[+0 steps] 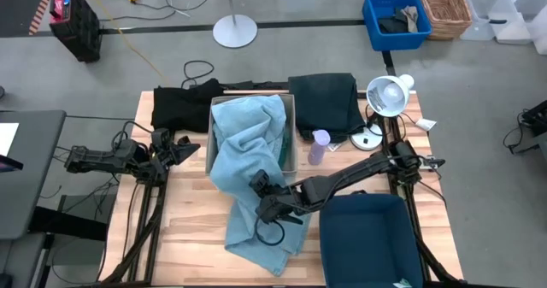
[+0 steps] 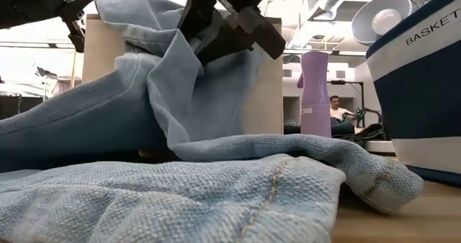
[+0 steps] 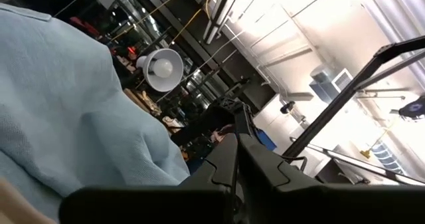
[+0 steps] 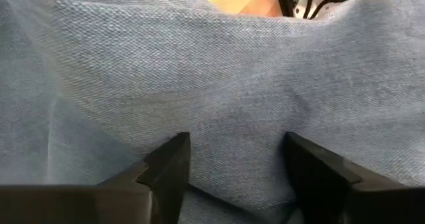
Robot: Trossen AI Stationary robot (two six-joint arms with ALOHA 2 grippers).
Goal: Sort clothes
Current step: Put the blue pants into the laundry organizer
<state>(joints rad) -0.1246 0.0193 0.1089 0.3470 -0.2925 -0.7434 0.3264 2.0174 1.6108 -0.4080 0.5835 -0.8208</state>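
High view: you will find the pale garment (image 1: 248,164) draped out of the beige box (image 1: 291,108) at the tabletop's centre and running down over the box's near wall to a loose heap (image 1: 261,237) on the tabletop (image 1: 184,228) near the front edge. Its long axis runs from the box toward you, front to back. The right claw (image 1: 263,192) is reached across from the right side and sits directly over the middle of that run, just in front of the box. In the right wrist view its fingers (image 4: 169,167) stand apart, with the blue weave filling the gap and beyond; nothing is pinched between them, so treat this claw as open and empty, poised on or just above the cloth. The left claw (image 1: 175,149) waits at the left of the box, apart from the pale garment; it is closed. The right arm is therefore the nearer one, and the cloth lies straight ahead of its fingers. Judge the coming move as a closing pinch on the mid-fold. A turquoise garment (image 1: 283,144) shows inside the box under the pale one; a black garment (image 1: 179,107) lies beside the box at left, a dark green one (image 1: 325,100) at right. The navy bin (image 1: 369,237) stands at the front right, beside the heap.
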